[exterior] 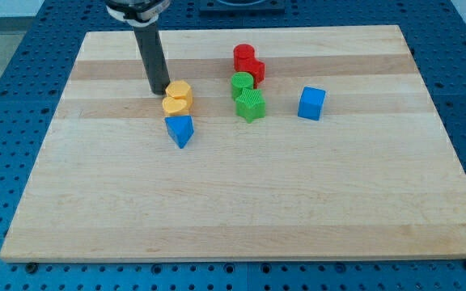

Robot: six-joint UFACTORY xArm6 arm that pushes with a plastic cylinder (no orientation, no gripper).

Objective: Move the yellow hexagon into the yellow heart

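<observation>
The yellow hexagon [180, 90] sits on the wooden board, touching the yellow heart [175, 105] just below it. My tip [158, 90] stands on the board right at the hexagon's left side, very close to it or touching. The rod rises from there to the view's top.
A blue triangular block [180, 130] lies just below the yellow heart. To the right stand two red blocks [247, 61], a green block [242, 83] and a green star [252, 104] in a column. A blue cube [312, 103] sits further right.
</observation>
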